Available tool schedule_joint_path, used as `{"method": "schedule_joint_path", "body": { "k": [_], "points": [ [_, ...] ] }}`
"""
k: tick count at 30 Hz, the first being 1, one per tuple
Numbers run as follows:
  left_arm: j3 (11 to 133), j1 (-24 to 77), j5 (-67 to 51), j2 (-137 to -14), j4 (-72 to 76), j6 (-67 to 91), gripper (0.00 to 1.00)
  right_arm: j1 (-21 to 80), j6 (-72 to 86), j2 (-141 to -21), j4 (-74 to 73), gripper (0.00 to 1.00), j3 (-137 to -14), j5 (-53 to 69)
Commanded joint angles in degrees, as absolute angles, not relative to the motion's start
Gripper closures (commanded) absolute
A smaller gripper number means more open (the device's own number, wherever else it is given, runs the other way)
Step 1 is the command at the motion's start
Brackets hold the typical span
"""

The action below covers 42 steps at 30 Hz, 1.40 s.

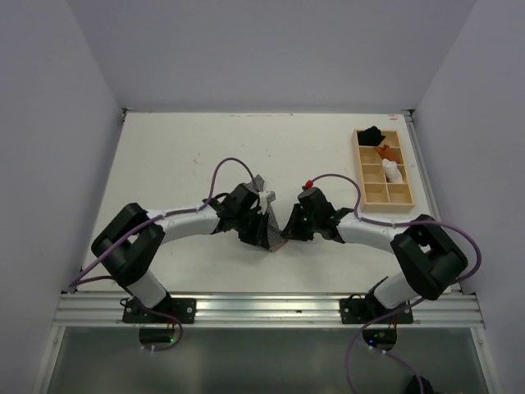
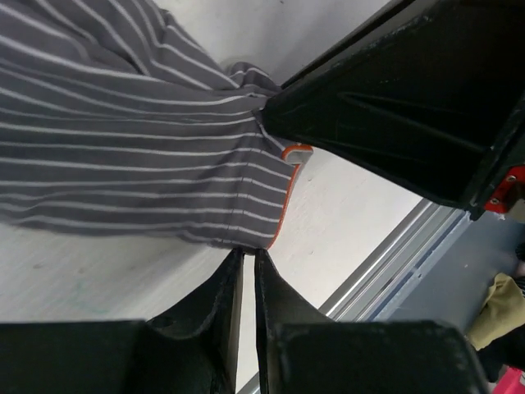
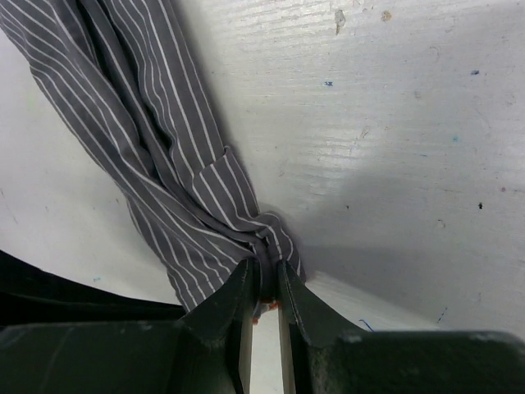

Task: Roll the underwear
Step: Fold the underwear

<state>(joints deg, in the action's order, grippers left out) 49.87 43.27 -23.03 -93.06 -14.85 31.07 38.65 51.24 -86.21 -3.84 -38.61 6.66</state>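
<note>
Underwear (image 1: 268, 228) well apart from compartmented wooden tray (image 1: 399, 194) of small bundles (image 1: 394, 171)

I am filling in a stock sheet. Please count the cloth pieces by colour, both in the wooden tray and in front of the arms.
Grey with white stripes, the underwear: 1
Black, the black bundle: 1
Orange, the orange bundle: 1
White, the white bundle: 1
Total: 4

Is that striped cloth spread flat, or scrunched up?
Scrunched, not flat or rolled: the underwear is gathered into folds where the right gripper pinches it, and the left gripper nips its hem.
</note>
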Motion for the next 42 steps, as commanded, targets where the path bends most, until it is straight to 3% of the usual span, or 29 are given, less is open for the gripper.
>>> {"method": "schedule_joint_path", "body": {
  "k": [1, 9, 22, 42],
  "points": [
    [48.8, 45.7, -23.7, -95.3, -5.4, 33.7, 0.87, 39.4, 55.2, -84.9, -5.5, 1.00, -37.8, 4.3],
    [47.6, 46.8, -21.5, -96.3, -2.2, 35.3, 0.89, 40.7, 58.2, -84.1, -4.8, 1.00, -36.4, 3.6],
    [48.7, 46.8, -9.7, -85.2, -11.7, 35.9, 0.90, 45.3, 66.7, -78.8, -7.0, 1.00, -34.0, -3.3],
    [32.8, 46.8, -19.7, -80.2, 3.6, 43.9, 0.97, 58.3, 81.7, -81.1, -6.9, 1.00, -35.3, -14.9]
  ]
}}
